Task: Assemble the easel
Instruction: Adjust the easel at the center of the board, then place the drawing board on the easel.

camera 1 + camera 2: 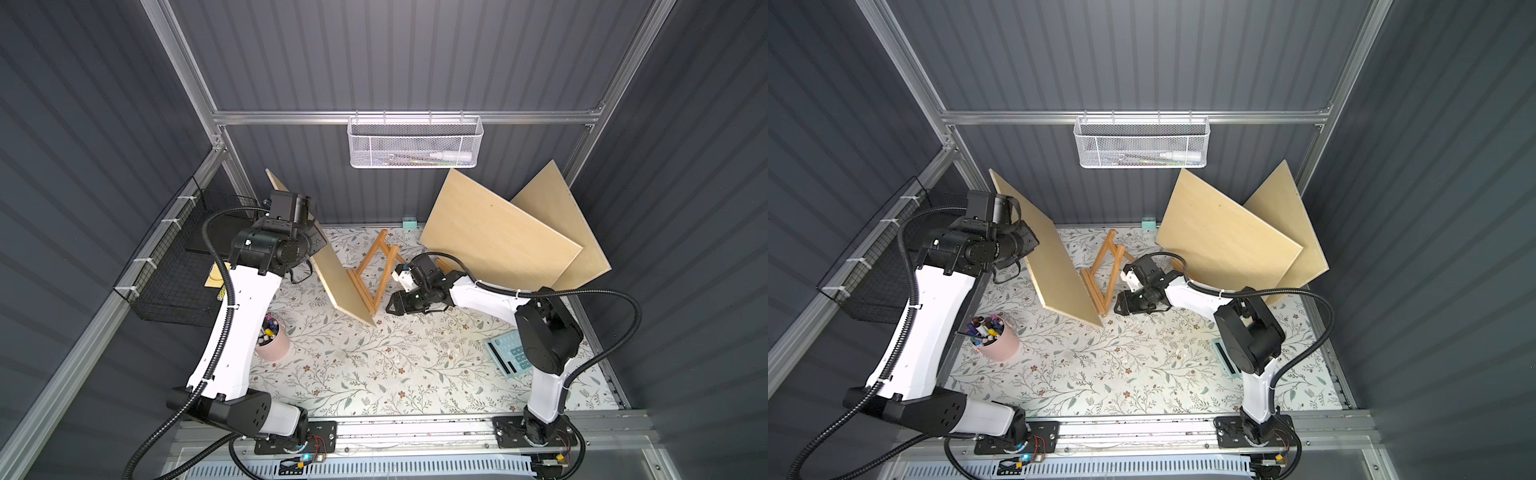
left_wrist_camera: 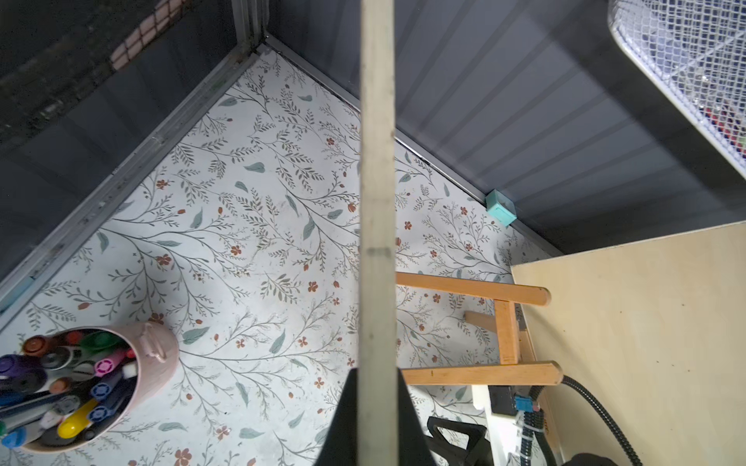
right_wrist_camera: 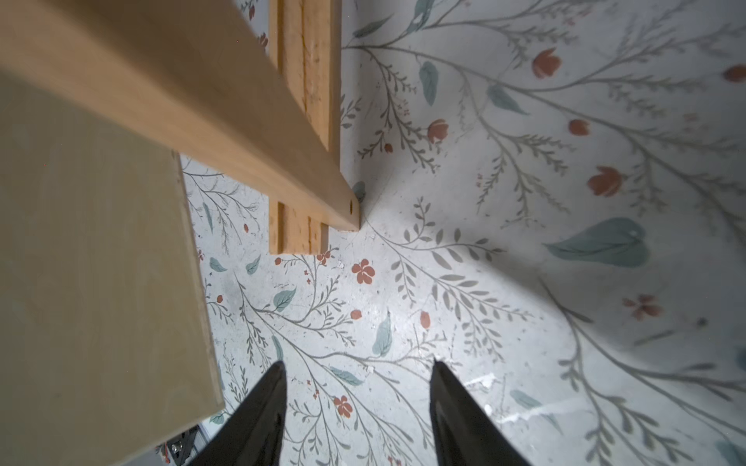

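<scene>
I'm seeing the left gripper [image 2: 377, 371] clamping the edge of a plywood board [image 1: 345, 282], with its fingers pressing on both faces in the left wrist view. The plywood board is standing tilted, left of centre in both top views, with its lower corner down by the floral worktop [image 1: 374, 365]. The wooden easel [image 1: 376, 266] is standing unfolded at frame centre, just right of the board; I cannot tell if they are touching. The right gripper [image 3: 357, 365] is hanging low just right of the easel's foot, jaws parted about halfway, with nothing between them but worktop. Two more plywood panels [image 1: 498, 232] are leaning on the back wall, upper right. A pink cup of markers [image 1: 272, 336] is sitting lower left.
</scene>
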Tool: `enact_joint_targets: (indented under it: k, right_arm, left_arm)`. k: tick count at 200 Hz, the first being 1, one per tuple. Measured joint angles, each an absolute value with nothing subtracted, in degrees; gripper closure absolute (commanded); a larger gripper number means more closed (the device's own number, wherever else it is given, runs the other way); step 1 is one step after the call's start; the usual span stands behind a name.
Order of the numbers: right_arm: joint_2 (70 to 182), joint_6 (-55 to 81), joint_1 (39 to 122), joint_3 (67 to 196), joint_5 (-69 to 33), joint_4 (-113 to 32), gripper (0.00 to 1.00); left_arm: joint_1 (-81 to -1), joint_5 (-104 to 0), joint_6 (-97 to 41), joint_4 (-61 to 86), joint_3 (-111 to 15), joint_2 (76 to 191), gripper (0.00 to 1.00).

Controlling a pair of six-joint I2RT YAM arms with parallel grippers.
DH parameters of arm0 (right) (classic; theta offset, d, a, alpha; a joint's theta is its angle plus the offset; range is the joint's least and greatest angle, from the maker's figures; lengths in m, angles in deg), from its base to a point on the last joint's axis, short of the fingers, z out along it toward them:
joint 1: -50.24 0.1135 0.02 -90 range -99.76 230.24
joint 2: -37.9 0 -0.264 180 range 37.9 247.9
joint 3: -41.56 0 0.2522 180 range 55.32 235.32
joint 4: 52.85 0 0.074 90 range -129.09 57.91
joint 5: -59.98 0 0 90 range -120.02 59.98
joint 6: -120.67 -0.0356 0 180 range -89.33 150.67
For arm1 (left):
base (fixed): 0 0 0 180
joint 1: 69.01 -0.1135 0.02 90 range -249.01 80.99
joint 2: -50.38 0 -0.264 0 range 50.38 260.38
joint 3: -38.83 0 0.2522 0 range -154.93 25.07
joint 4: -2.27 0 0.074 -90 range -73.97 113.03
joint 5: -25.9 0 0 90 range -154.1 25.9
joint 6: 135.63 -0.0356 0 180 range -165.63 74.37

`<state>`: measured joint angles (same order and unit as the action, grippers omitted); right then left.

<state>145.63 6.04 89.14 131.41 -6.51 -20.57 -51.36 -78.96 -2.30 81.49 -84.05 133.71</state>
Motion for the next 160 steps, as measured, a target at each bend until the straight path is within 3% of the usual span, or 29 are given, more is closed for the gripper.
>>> enact_joint_targets:
  k: [61,160]
  right_arm:
    - [132.07,3.88,83.94,128.72,-15.97,-13.25,0.43]
    - [131.05,0.62,82.54,131.94,-17.79,-6.84,0.43]
  left_arm:
    - [-47.29,-76.03,-1.98,85.16,-95.88,143.83,1.0]
    - [-42.83,-77.67,2.26,94.66,-97.6,146.5,1.0]
